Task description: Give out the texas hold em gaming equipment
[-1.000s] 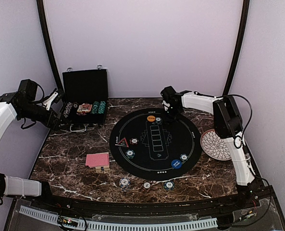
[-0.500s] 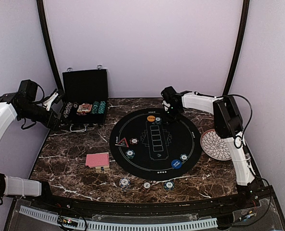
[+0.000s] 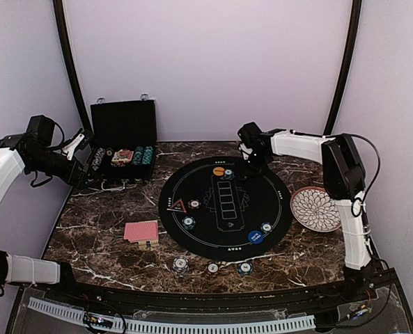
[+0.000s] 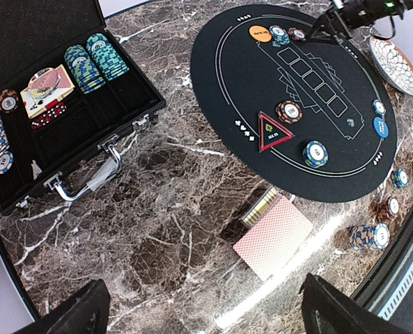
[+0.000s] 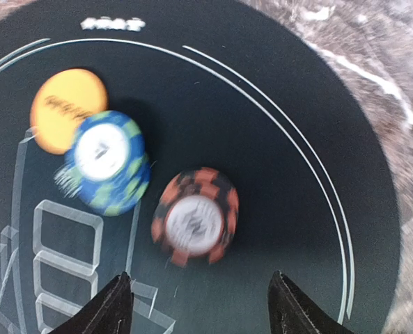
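Right gripper (image 5: 199, 278) wider (chip (image 5: 194, 217) beneath)

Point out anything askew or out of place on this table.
The red-backed card deck lies off the black mat, to its left, turned at an angle, and its top cards seem slid off the pile beneath. Nothing else stands out.

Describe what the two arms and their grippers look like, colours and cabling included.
Both the left arm and the right arm have white shells with black joint housings. Thin black cables loop along them. The left gripper and the right gripper have dark, tapered fingers. No markings are legible.
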Motion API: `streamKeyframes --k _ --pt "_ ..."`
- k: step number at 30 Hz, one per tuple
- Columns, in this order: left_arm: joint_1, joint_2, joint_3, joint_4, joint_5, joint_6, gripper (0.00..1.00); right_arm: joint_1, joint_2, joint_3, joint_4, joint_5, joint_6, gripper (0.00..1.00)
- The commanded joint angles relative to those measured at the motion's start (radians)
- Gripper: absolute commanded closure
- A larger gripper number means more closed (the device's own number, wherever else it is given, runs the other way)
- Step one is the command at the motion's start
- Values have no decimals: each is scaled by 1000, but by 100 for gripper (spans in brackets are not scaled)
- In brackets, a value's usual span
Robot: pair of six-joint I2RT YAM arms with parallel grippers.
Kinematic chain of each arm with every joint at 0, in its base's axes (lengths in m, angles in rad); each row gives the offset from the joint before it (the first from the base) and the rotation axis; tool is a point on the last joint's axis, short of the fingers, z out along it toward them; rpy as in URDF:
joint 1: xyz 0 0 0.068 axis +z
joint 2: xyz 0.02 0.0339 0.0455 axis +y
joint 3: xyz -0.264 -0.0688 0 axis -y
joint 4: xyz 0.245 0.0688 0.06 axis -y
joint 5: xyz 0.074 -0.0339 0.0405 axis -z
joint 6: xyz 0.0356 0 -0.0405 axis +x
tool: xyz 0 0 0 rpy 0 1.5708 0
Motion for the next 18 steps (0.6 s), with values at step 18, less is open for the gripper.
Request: streamKeyframes --k 18 --pt "-5 -35 -20 -8 4 16 1 590 -545 -466 -129 -55 -7 11"
